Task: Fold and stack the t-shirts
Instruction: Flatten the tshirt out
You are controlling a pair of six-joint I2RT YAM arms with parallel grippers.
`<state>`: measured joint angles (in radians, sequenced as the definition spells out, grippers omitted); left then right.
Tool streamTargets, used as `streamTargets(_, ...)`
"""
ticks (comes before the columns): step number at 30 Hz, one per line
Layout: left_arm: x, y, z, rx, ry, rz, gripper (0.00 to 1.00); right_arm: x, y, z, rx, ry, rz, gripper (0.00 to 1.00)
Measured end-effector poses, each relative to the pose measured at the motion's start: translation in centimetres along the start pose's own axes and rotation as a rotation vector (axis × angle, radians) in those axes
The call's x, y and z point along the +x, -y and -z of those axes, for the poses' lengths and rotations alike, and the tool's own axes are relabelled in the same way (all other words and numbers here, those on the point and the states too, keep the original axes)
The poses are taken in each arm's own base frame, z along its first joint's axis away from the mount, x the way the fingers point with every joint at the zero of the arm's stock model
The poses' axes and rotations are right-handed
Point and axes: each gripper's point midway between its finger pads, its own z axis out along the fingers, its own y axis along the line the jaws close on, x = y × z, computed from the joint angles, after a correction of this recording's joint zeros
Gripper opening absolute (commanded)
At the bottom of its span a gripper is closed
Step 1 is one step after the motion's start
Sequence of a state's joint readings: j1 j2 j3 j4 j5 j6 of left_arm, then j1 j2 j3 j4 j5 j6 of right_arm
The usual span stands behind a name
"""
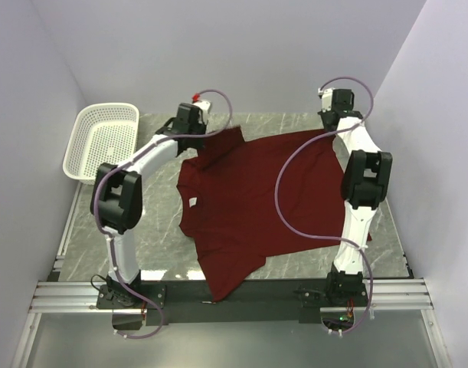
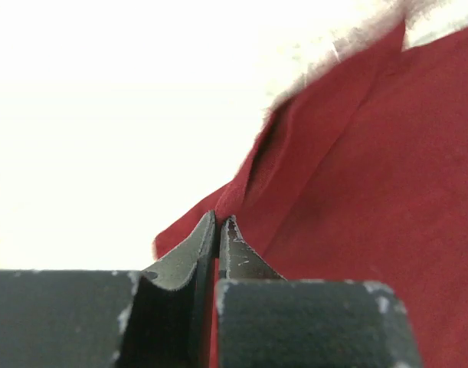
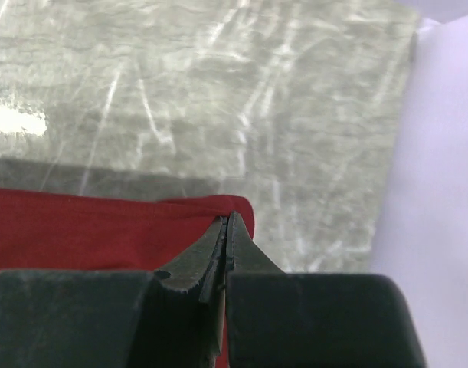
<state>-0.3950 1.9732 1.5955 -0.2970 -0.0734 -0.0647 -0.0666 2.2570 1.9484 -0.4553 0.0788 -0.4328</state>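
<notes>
A dark red t-shirt point(image 1: 249, 207) lies spread on the marble table, its small white neck label point(image 1: 194, 201) facing left and one corner hanging over the near edge. At the shirt's far left corner, my left gripper point(image 1: 194, 132) is shut on a fold of the cloth. In the left wrist view its gripper point(image 2: 220, 222) pinches the red t-shirt point(image 2: 371, 176) between the tips. My right gripper point(image 1: 335, 115) is at the far right corner. The right wrist view shows that gripper point(image 3: 227, 218) shut on the hemmed corner of the t-shirt point(image 3: 80, 230).
A white perforated basket point(image 1: 103, 142) stands at the far left, beside the left arm. Bare marble table point(image 3: 218, 92) lies beyond the right gripper, ending at the pale wall point(image 3: 440, 153). Purple cables loop over both arms.
</notes>
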Motion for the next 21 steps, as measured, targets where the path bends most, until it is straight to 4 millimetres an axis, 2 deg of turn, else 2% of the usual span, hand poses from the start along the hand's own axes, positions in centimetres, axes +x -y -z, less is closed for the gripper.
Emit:
streamTargets(4, -0.8, -1.4, 1.7, -0.017, 0.032, 0.025, 0.01, -0.1, 1.9, 1.9, 0.002, 0.029, -0.032, 0.00)
streamTargets(9, -2.5, -0.7, 4.1, 0.009, 0.104, 0.023, 0.00, 0.7, 2.9, 4.3, -0.016, 0.055, -0.056, 0.00)
streamTargets(16, -7.2, 0.1, 8.8, 0.059, 0.265, -0.014, 0.00, 0.9, 2.3, 5.4, -0.079, 0.091, -0.068, 0.00)
streamTargets(21, -8.9, 0.3, 10.9, 0.073, 0.326, -0.066, 0.00, 1.8, 0.7, 5.4, -0.146, 0.089, -0.064, 0.00)
